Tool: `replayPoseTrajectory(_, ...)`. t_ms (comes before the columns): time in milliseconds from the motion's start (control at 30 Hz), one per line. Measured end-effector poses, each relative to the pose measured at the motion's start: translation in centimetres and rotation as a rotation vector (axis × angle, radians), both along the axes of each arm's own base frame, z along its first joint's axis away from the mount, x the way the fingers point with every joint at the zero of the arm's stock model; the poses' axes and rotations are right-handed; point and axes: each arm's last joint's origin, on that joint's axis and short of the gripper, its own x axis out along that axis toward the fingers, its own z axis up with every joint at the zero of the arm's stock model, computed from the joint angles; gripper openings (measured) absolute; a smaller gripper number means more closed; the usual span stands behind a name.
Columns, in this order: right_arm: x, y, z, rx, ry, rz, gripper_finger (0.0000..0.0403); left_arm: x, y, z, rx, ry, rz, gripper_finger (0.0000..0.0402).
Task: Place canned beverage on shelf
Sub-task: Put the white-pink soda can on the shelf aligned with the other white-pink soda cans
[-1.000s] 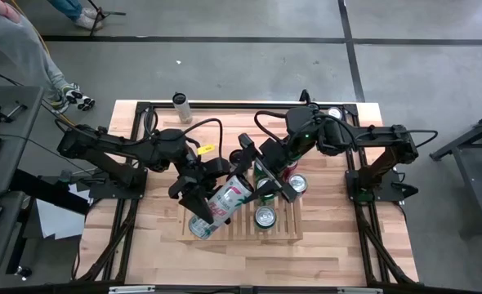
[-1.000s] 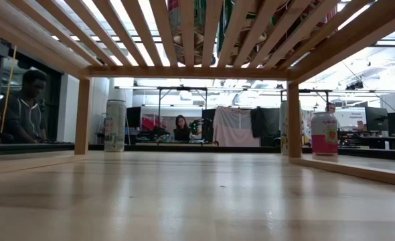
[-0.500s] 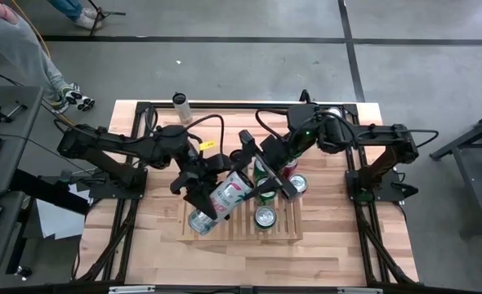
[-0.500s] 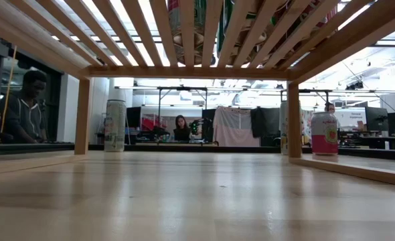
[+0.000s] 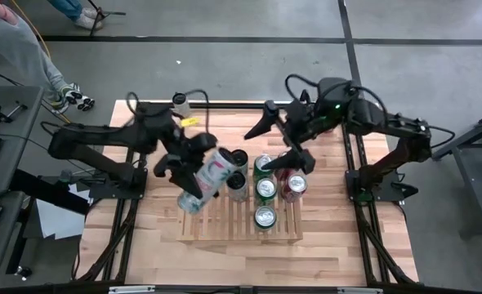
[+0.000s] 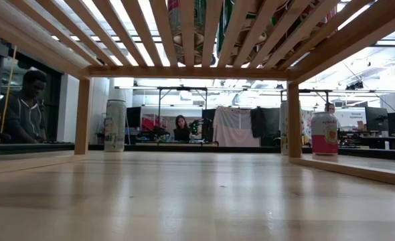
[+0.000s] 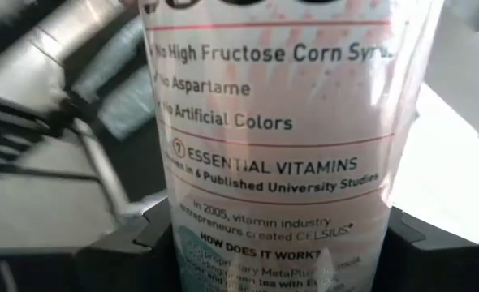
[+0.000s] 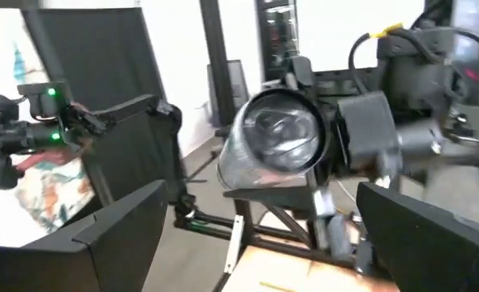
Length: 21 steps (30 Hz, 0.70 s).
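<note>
Can (image 5: 207,174) between left fingers (image 7: 154,235), apparently above shelf (image 5: 225,222)

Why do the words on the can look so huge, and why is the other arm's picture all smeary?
Left wrist view: the can sits right against the camera, clamped in the left gripper, so its print fills the picture. Right wrist view: streaky motion blur smears the can; the right gripper is open.
</note>
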Motion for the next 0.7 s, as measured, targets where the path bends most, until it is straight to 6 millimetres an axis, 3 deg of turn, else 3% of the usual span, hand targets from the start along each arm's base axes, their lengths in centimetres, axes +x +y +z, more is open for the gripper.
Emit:
replayPoseTrajectory(167, -1.5, -0.4, 0.3, 0.004, 0.050, -0.109, 0.0384, -3.1, 1.2, 0.6, 0.169, -0.065, 0.277, 0.0229)
replayPoseTrajectory(367, -1.7, -1.0, 0.4, 0.102, 0.086, -0.339, 0.0385, -6.2, 0.8, 0.6, 0.478, -0.051, 0.827, 0.0229)
replayPoseTrajectory(500, -0.2, -1.4, -0.1, 0.216, 0.098, -0.459, 0.0385, -5.8, -0.8, 0.6, 0.595, -0.087, 0.991, 0.0237)
replayPoseTrajectory(700, 2.9, -1.2, -1.2, 0.241, 0.070, -0.387, 0.0385, -2.6, -2.6, -0.3, 0.632, -0.155, 0.995, 0.0246)
